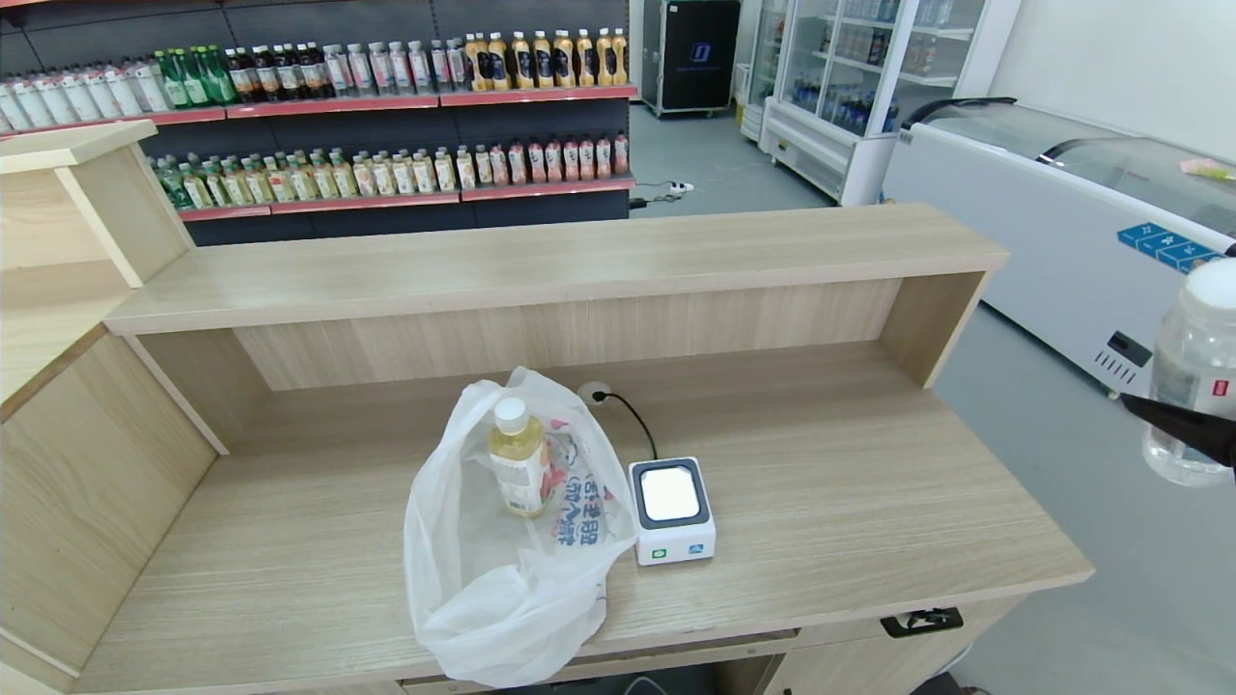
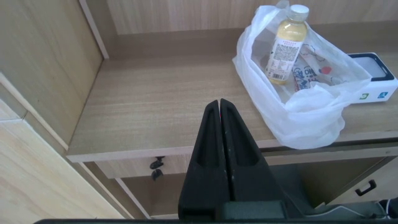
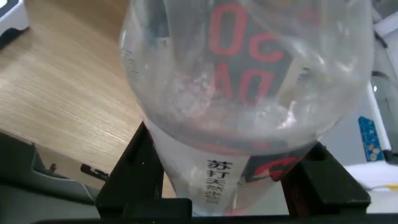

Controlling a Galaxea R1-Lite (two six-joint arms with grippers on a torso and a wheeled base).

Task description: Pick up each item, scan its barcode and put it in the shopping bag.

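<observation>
A clear water bottle point(image 1: 1193, 376) with a white cap hangs in the air beyond the counter's right end, with my right gripper point(image 1: 1193, 430) shut on its lower body. Seen close in the right wrist view, the bottle point(image 3: 249, 93) sits between the black fingers point(image 3: 134, 174). A white plastic shopping bag point(image 1: 512, 550) lies open on the counter with a yellow drink bottle point(image 1: 517, 458) standing in it. The white barcode scanner point(image 1: 673, 509) sits just right of the bag. My left gripper point(image 2: 219, 106) is shut and holds nothing, off the counter's front edge, left of the bag point(image 2: 305, 93).
The wooden counter point(image 1: 869, 502) has a raised back shelf point(image 1: 560, 261) and a side wall on the left. A black cable point(image 1: 632, 417) runs from the scanner to a hole in the counter. Drink shelves, fridges and a chest freezer point(image 1: 1062, 222) stand behind.
</observation>
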